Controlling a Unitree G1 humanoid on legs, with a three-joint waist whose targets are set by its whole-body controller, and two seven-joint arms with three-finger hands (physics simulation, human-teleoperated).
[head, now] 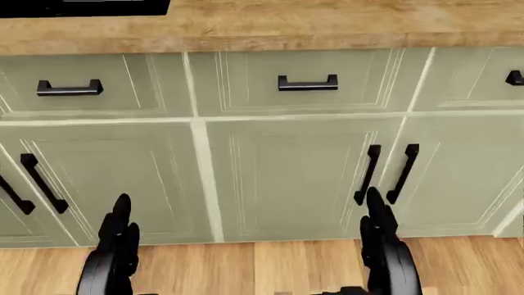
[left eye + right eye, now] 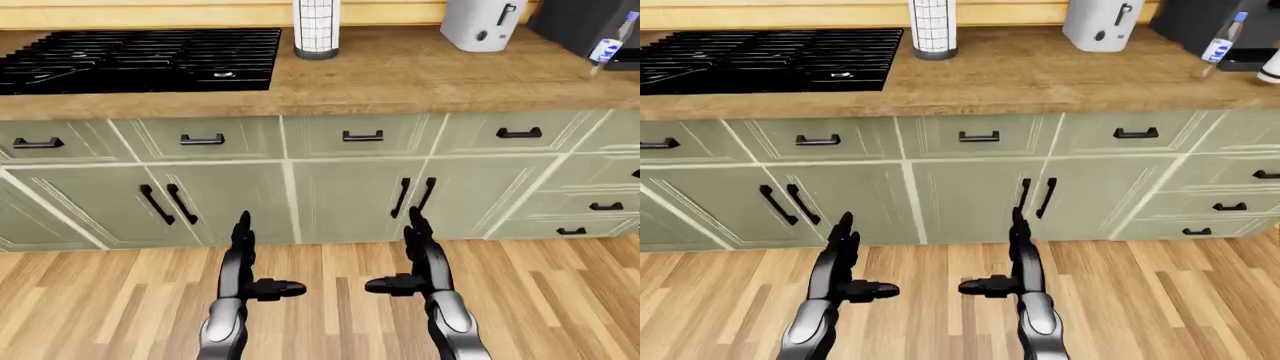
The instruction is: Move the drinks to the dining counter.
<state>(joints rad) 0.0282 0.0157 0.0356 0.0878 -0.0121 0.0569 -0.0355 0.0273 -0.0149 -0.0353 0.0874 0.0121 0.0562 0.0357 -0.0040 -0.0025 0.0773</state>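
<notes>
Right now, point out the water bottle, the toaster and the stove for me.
water bottle (image 2: 1220, 43), right-eye view, on its blue label.
toaster (image 2: 1100, 26), right-eye view, middle of its white side.
stove (image 2: 140, 56), left-eye view, on the black grates.

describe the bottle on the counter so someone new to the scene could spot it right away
Start at the long wooden counter above the green cabinets and follow it to the right-eye view's far right. There, against a dark appliance, stands a slim bottle with a blue cap and blue label. The white toaster and the grid-patterned canister to its left are both much bulkier.
</notes>
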